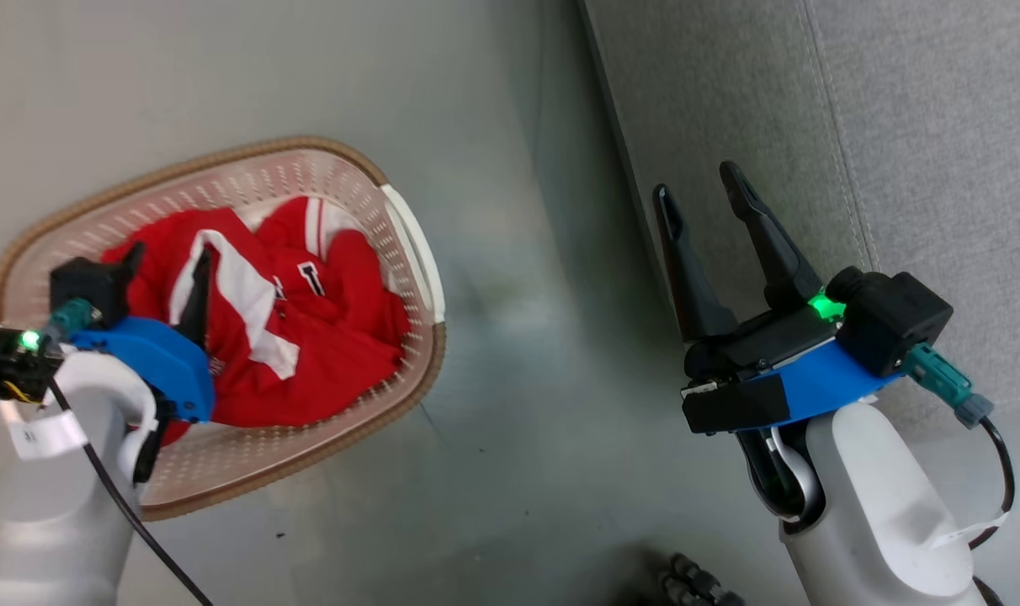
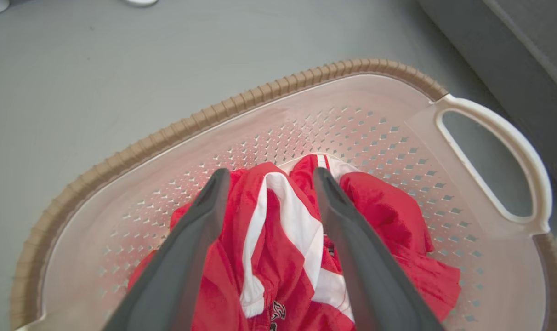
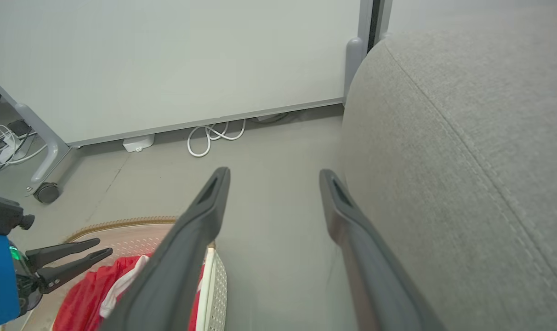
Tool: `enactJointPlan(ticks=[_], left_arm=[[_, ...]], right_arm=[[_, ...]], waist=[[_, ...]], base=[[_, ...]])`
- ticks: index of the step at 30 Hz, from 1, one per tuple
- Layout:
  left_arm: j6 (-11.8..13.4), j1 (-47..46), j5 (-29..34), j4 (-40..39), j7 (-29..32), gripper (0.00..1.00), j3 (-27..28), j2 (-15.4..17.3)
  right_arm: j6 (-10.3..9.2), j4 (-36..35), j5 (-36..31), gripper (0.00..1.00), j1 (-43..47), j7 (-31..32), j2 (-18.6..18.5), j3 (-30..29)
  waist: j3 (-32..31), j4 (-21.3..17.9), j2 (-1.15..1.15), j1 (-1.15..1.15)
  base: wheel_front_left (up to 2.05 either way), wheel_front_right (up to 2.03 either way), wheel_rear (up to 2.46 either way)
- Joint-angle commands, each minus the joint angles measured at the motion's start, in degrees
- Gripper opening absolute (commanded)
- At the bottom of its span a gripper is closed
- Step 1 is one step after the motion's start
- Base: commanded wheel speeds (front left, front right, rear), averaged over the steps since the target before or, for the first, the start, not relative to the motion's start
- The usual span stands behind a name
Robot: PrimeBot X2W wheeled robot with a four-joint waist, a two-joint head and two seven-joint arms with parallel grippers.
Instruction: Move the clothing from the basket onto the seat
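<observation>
Left hand (image 2: 270, 177) hung spread over clothing (image 2: 283, 230) | right hand (image 1: 695, 181) spread too, by seat (image 1: 939, 126) | one basket (image 2: 260, 92), two hands

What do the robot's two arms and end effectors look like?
The left end effector and right end effector each have two long, dark, tapered fingers, a blue bracket, a green light and a black camera with a teal plug. Forearms are smooth pale grey, with black cables.
</observation>
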Motion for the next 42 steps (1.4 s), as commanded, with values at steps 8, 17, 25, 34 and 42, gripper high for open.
enactJointPlan(ticks=[8,17,25,34,42], left_arm=[[0.75,-5.35,-0.2,3.94,2.52,1.0,-0.03,2.31],[1.98,-8.26,-0.88,7.1,4.72,1.0,0.11,3.16],[3.18,-9.16,-1.36,9.17,6.06,1.0,-0.21,2.96],[2.58,-9.83,-2.34,10.16,6.5,0.0,-0.68,1.65],[1.9,-10.17,-2.6,10.93,5.66,0.0,-1.46,1.5]], right_arm=[[0.02,-2.4,2.26,1.0,-0.83,-0.3,-0.01,1.07],[0.02,-3.67,3.21,1.0,-1.39,-0.31,-0.01,1.55],[0.03,-3.92,3.83,1.0,-1.58,-0.32,-0.01,2.02],[0.02,-3.87,3.84,1.0,-1.71,-0.31,-0.01,1.66],[0.02,-3.61,3.88,1.0,-1.89,-0.32,-0.01,1.52]], waist=[[7.6,-3.26,0.0,-0.01],[10.5,-3.91,0.0,-0.01],[11.17,-4.42,0.0,-0.01],[11.0,-3.95,0.0,-0.01],[10.56,-3.51,0.0,-0.01]], base=[[0.0,0.0,0.0],[0.0,0.0,0.0],[0.0,0.0,0.0],[0.0,0.0,0.0],[0.0,0.0,0.0]])
